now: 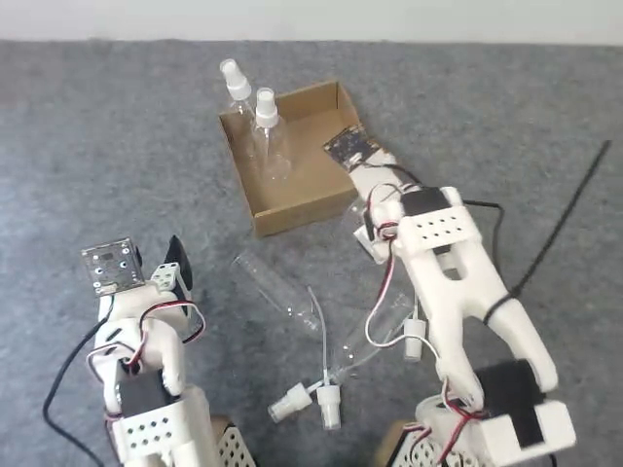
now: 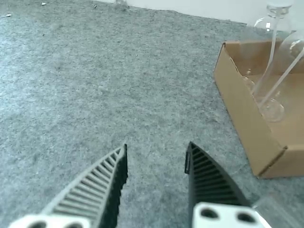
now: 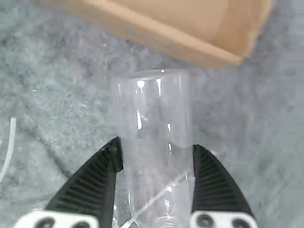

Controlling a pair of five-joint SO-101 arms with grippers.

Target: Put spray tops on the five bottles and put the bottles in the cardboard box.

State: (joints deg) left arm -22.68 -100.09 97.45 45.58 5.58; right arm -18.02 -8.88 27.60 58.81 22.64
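The cardboard box (image 1: 292,216) sits at the middle back, and two clear bottles with white spray tops (image 1: 266,109) stand in its left part; the left wrist view shows them too (image 2: 273,90). My right gripper (image 1: 365,219) is just off the box's front right corner, shut on a clear bottle (image 3: 153,114) without a top, close to the box wall (image 3: 156,28). Two more bare bottles (image 1: 274,282) (image 1: 380,326) lie on the carpet in front of the box. My left gripper (image 2: 156,152) hangs open over bare carpet at the front left (image 1: 173,265).
Three loose spray tops with thin dip tubes lie at the front middle (image 1: 290,401) (image 1: 329,405) (image 1: 414,341). Grey carpet covers the whole table. A black cable (image 1: 565,214) runs along the right side. Free room lies to the left of the box.
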